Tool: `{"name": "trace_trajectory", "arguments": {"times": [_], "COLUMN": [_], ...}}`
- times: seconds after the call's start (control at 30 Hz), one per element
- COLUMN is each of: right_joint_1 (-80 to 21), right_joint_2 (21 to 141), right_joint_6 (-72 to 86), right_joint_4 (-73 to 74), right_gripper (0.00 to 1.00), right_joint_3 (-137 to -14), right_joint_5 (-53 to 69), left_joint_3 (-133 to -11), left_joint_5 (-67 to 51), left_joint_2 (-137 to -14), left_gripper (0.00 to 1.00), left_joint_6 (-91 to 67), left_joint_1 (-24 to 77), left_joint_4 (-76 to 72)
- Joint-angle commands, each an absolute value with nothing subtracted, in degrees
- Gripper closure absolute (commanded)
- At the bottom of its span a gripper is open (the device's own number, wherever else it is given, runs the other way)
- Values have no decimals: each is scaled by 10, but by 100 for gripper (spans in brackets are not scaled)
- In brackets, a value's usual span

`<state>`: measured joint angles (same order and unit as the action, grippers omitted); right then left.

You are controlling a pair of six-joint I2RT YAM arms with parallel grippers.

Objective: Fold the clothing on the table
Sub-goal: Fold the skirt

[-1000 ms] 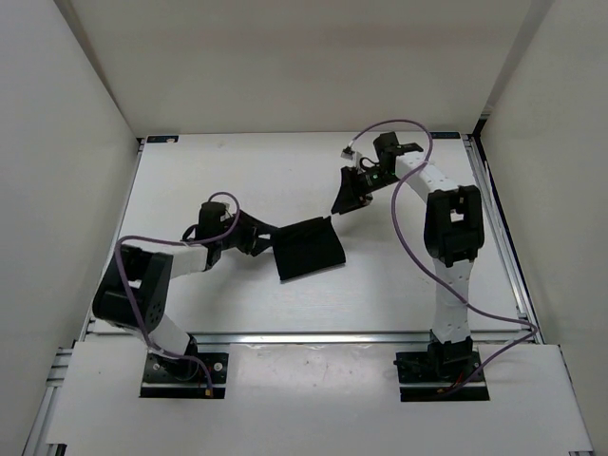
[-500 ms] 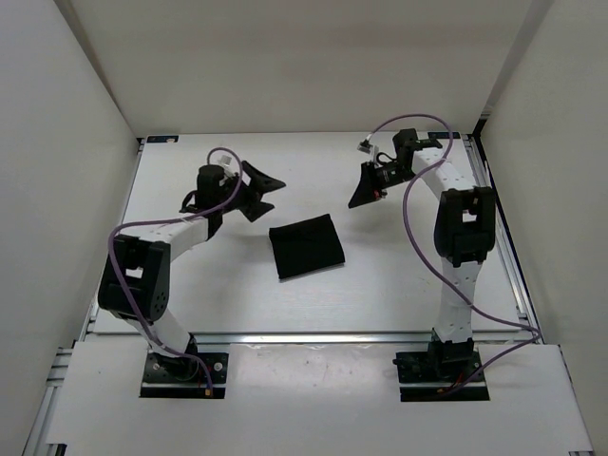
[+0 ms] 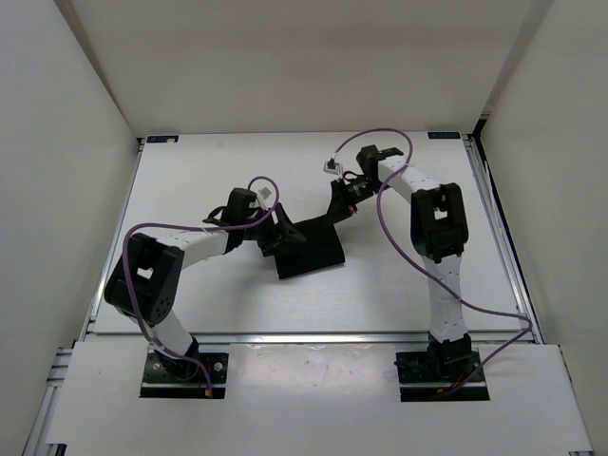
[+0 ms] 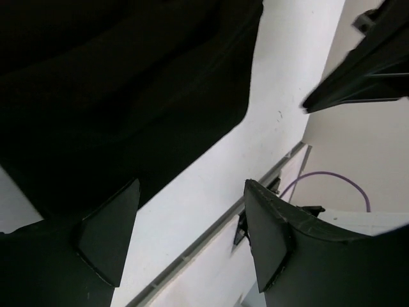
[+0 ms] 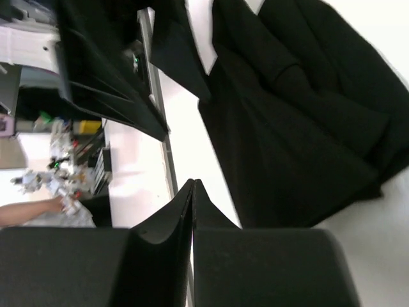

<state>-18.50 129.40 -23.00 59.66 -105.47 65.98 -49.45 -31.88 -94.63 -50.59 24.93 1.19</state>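
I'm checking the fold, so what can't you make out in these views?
Top view: clothing left edge, covered by left tool.
Top view: whether right tool touches clothing; black on black.
Left wrist view: clothing's extent, cut off by frame edges.

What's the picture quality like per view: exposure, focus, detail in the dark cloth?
Top external: even light, sharp, the clothing a featureless black patch on the white table. Left wrist: fabric nearly pure black, open left gripper soft-edged up close. Right wrist: folds faintly visible, shut right gripper out of focus.
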Motion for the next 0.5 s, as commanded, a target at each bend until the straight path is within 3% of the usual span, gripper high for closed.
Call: {"name": "trace_trajectory", "arguments": {"times": [0.0,0.47], "right_joint_1": [-202,-204], "right_joint_2": [1350,1480], "right_joint_6": [-264,-123], "right_joint_4": [633,533], "right_gripper": [100,100], "right_joint_3": [-1105,-1221], "right_joint_5": [665,569], "left_joint_3": [-504,-505], "left_joint_5": [-305,-303], "left_joint_2": [-936,-991], "left_gripper": [26,29], "left_joint_6": [-470,-500], "left_joint_1": [241,264], "left_joint_4": [25,-22]}}
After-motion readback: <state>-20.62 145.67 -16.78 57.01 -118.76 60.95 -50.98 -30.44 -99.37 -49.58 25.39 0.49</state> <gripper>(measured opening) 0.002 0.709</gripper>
